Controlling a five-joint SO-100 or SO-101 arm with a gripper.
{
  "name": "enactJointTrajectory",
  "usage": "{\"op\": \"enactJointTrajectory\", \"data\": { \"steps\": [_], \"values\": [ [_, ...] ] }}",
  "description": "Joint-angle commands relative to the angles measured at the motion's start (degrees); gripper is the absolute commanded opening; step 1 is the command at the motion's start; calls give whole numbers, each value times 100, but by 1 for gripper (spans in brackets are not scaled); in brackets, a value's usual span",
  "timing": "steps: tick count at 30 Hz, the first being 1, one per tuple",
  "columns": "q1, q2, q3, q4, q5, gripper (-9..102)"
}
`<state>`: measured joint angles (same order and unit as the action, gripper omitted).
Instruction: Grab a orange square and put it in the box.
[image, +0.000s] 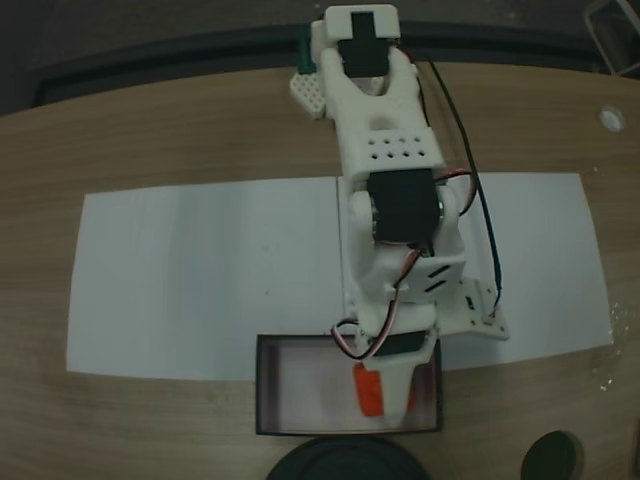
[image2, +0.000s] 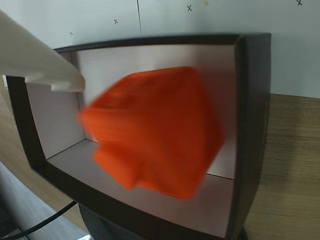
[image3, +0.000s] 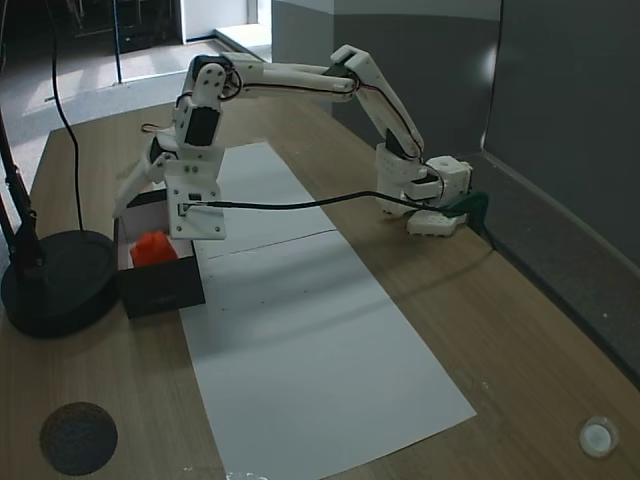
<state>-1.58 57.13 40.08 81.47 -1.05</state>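
Hovering over the box (image: 268, 385), the gripper (image: 385, 395) has the cube (image: 368, 390) directly beneath it, inside the box walls. In the wrist view the cube (image2: 152, 130) is motion-blurred just beside the white finger (image2: 35, 60), in front of the white box floor (image2: 220, 200). You can tell from these pictures that the jaws are parted. Judged from position, transport is done. What is left for you: confirm release, verify the cube (image3: 152, 247) rests on the floor, then lift the gripper clear.
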Motion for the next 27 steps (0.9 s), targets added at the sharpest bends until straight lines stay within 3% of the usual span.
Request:
{"op": "enactJointTrajectory", "data": {
  "steps": [1, 4, 9, 14, 18, 27],
  "values": [
    [26, 571, -378, 211, 53, 36],
    [-9, 1143, -378, 492, 53, 30],
    [-9, 2593, -334, 1037, 97, 2],
    [-220, 4061, -316, 1723, 79, 2],
    [-308, 5379, 246, 1767, 44, 1],
    [-272, 9185, 3647, 1705, 35, 1]
  ]
}}
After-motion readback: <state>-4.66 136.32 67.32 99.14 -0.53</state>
